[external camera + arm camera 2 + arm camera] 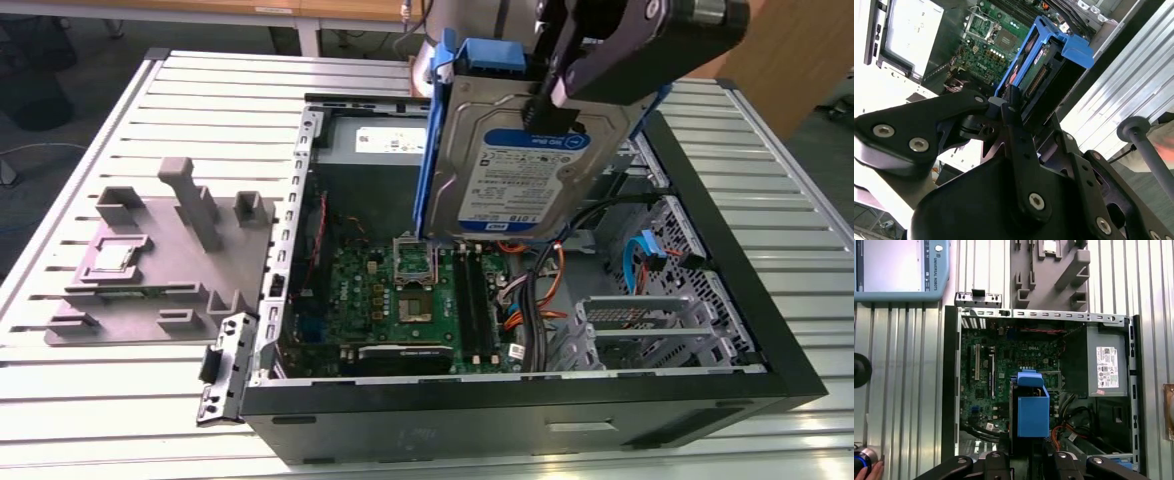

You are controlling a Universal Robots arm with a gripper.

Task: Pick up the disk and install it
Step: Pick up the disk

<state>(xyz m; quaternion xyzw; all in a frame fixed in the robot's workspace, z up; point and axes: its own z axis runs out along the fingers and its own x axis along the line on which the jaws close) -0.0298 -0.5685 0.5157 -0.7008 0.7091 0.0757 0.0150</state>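
Observation:
The disk (523,170), a silver hard drive with a white-and-blue label and blue carrier rails, hangs upright above the open computer case (721,250). My gripper (558,108) is shut on its upper end, with one black finger across the labelled face. In the second wrist view the gripper (1013,102) clamps the disk (1026,62) at its connector end, over the motherboard. In the first wrist view the blue carrier of the disk (1032,410) points down into the case, just ahead of the gripper (1024,456).
Inside the case lie a green motherboard (400,300), a grey power supply (1106,365) and a metal drive cage (641,320) with a blue bracket (650,250). A grey fixture (160,260) sits beside the case. A teach pendant (899,270) and a hand (871,474) are nearby.

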